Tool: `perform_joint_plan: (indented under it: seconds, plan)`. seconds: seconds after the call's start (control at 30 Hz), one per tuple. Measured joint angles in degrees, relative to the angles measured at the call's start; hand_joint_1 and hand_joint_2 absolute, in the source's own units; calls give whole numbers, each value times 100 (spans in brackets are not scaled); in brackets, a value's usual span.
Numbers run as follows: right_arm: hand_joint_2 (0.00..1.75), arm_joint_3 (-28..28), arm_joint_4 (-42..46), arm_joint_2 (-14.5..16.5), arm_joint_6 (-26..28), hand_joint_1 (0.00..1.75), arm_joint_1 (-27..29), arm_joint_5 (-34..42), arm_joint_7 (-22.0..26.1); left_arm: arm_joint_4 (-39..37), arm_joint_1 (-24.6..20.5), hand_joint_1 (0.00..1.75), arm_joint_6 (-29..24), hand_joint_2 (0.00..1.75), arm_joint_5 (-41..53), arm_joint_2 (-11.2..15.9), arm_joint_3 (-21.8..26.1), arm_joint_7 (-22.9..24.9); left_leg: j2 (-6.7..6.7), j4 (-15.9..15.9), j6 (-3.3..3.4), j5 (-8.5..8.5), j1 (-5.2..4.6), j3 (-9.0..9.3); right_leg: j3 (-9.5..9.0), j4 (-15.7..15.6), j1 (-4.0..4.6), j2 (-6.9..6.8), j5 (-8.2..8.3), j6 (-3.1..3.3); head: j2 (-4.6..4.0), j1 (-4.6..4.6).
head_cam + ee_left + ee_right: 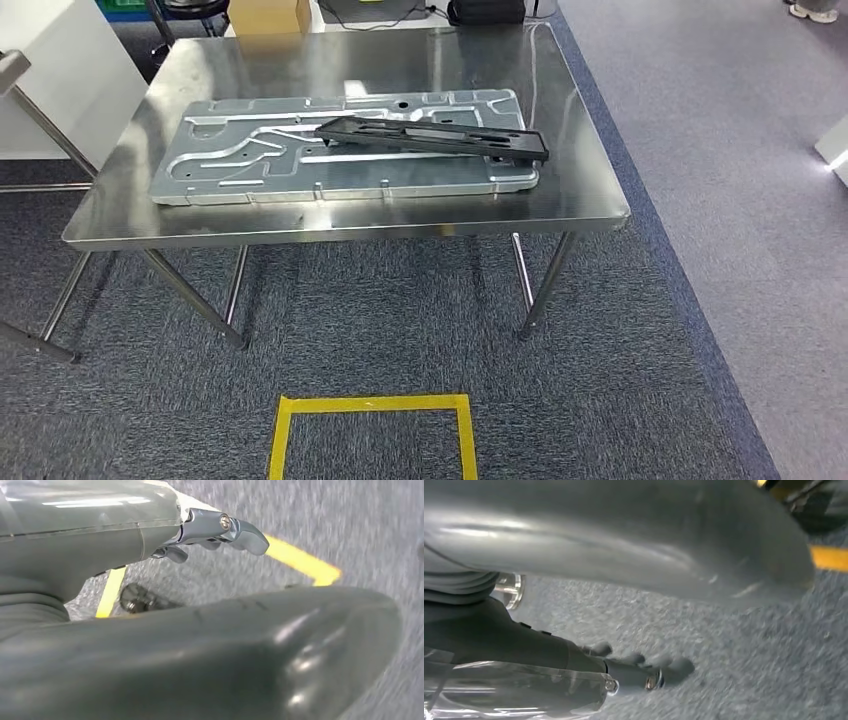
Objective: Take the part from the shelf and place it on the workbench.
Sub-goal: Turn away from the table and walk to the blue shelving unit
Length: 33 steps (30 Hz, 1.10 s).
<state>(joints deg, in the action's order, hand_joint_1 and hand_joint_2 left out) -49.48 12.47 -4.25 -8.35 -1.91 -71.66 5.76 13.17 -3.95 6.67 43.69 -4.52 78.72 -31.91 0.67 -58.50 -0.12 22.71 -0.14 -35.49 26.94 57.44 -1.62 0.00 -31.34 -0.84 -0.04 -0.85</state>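
- Judging by the head view, the placing looks done: the black part (432, 138) lies on a grey metal panel (340, 150) that rests flat on the workbench (590, 200).
- The part runs lengthwise along the panel, slightly angled, with one end reaching the panel's right edge. It lies within the bench top, well back from the near edge.
- No shelf appears, so the pick-up cannot be checked. Nothing seems left to do beyond confirming the part sits steady.
- The left hand (215, 532) hangs over grey carpet (350, 520) near yellow floor tape (300, 560). Its fingers are loosely extended and released, grasping nothing.
- The right hand (634, 667) also hangs over carpet. Its fingers lie straight and apart, empty.
- A yellow taped square (372, 430) marks the floor in front of the bench; its near side is cut off.
- A cardboard box (268, 17) and dark equipment at the bench's far edge are cropped by the frame.
- Both wrist views are blurred, and a large grey cover blocks much of each.
- A small dark round object (135, 597) on the floor beside the left hand cannot be identified.
- Whether the part is seated in a panel recess or merely resting on top cannot be told.
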Motion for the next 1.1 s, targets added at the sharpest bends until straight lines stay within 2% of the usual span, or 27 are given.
perform_joint_plan:
  seconds: [0.03,0.07,0.1,0.17,0.2,0.23,0.27,0.3,0.33,0.37,0.4,0.43,0.47,0.53,0.57,0.6,0.7,0.73,0.77,0.8,0.87,0.9,0.93,0.97,1.03,1.1]
  plan:
    - [0,2,-16,22,4,0,11,26,51,-1,2,0,38,0,93,-2,-61,10,-4,-16,-35,11,22,-36,56,0,11,-15,60,60,0,-1]
    - [0,2,-28,39,11,0,19,51,97,-2,8,0,67,0,173,-6,-120,25,-8,-85,-66,129,41,-85,125,-1,19,-30,127,117,0,1]
    - [0,2,-36,53,21,0,23,71,132,-7,14,0,86,0,240,-11,-172,45,-11,-255,-85,364,57,-153,211,-4,28,-41,201,165,0,-1]
    - [87,0,-39,86,50,0,28,96,176,-18,15,0,109,0,332,-25,-263,86,-13,-771,-95,936,67,-277,361,0,59,-42,325,217,0,-7]
    - [87,-5,-43,129,80,0,34,107,189,-23,3,0,116,0,363,-22,-322,112,-14,-1123,-89,1134,68,-320,454,4,83,-42,388,230,0,-9]
    - [87,-9,-46,171,115,0,40,112,194,-26,-9,0,121,0,381,-14,-377,141,-16,-1368,-78,1174,66,-305,547,10,108,-42,451,238,0,-9]
    - [44,-14,-52,215,156,0,47,117,192,-27,-21,0,124,0,391,1,-428,174,-20,-1513,-57,1124,60,-225,650,19,131,-30,522,241,0,-8]
    - [0,-17,-60,254,184,0,50,125,181,-27,-27,0,118,0,383,16,-461,206,-36,-1437,-24,958,46,-46,744,30,147,-10,584,237,0,-8]
    - [0,-22,-67,276,192,0,50,143,165,-27,-26,0,105,0,368,26,-472,236,-80,-1144,21,789,23,227,813,40,154,17,642,228,0,-8]
    - [0,-32,-75,315,182,0,42,172,139,-27,-28,0,88,0,352,43,-476,263,-175,-720,89,737,-4,548,870,49,156,50,695,213,0,-8]
    - [0,-51,-83,350,146,0,29,216,110,-27,-29,0,71,0,336,55,-476,284,-266,-278,143,757,-21,852,911,57,157,78,747,194,0,-8]
    - [0,-77,-88,384,96,0,15,263,87,-27,-32,0,51,0,324,68,-477,301,-332,71,179,834,-40,1067,942,61,153,103,797,170,0,-7]
    - [0,-104,-91,414,40,0,2,300,69,-27,-34,0,33,0,313,80,-477,310,-359,296,203,919,-53,1185,960,56,145,133,847,139,0,-4]
    - [0,-153,-94,434,-77,0,-7,335,62,-28,-25,0,-19,0,288,78,-478,321,-263,432,225,884,-56,1208,984,42,130,189,934,65,-1,-9]
    - [0,-167,-95,438,-125,0,-6,333,60,-30,-17,0,-50,0,272,71,-477,327,-212,461,251,821,-46,1191,1015,95,122,186,889,36,-1,-6]
    - [0,-177,-96,440,-165,0,-4,326,55,-31,-6,0,-79,0,260,64,-477,336,-162,489,277,756,-32,1164,1078,242,117,165,761,11,-1,-3]
    - [0,-190,-98,444,-207,0,-5,267,47,-32,40,0,-139,0,249,56,-475,367,-46,486,294,632,-21,1023,1427,1261,82,77,51,-55,0,11]
    - [0,-191,-99,444,-207,0,-4,229,49,-32,51,0,-147,0,248,56,-474,379,-16,471,283,604,-20,970,1484,1542,65,65,-93,-81,0,11]
    - [0,-191,-101,444,-207,0,-3,177,44,-32,57,0,-144,0,248,56,-474,392,5,447,271,582,-16,918,1434,1625,46,53,-127,-104,0,10]
    - [0,-188,-102,445,-207,0,-2,125,25,-32,58,0,-134,0,248,54,-474,404,17,413,258,568,-7,869,1273,1489,25,40,-65,-123,0,10]
    - [0,-171,-104,447,-213,0,-7,45,-37,-32,55,0,-108,0,267,51,-474,415,26,308,216,571,12,793,740,755,-11,16,146,-148,-1,11]
    - [0,-161,-107,452,-217,0,-14,31,-62,-32,53,0,-98,0,286,51,-474,415,26,238,184,585,12,754,523,411,-7,19,222,-136,-1,11]
    - [0,-154,-110,456,-225,0,-20,32,-79,-32,50,0,-86,0,318,52,-474,407,25,180,145,591,8,721,393,187,-2,23,259,-112,-1,6]
    - [0,-151,-115,461,-240,0,-25,45,-97,-32,47,0,-68,0,358,54,-477,395,22,132,107,592,3,687,340,75,11,31,264,-80,0,3]
    - [0,-152,-121,465,-298,0,-29,106,-181,-32,36,0,-15,0,469,55,-503,375,11,100,43,579,11,655,387,92,29,35,306,-8,0,-3]
    - [0,-163,-123,466,-342,0,-38,188,-301,-32,11,0,35,0,588,60,-560,387,-5,-32,-18,727,33,577,439,73,27,19,364,81,0,-5]
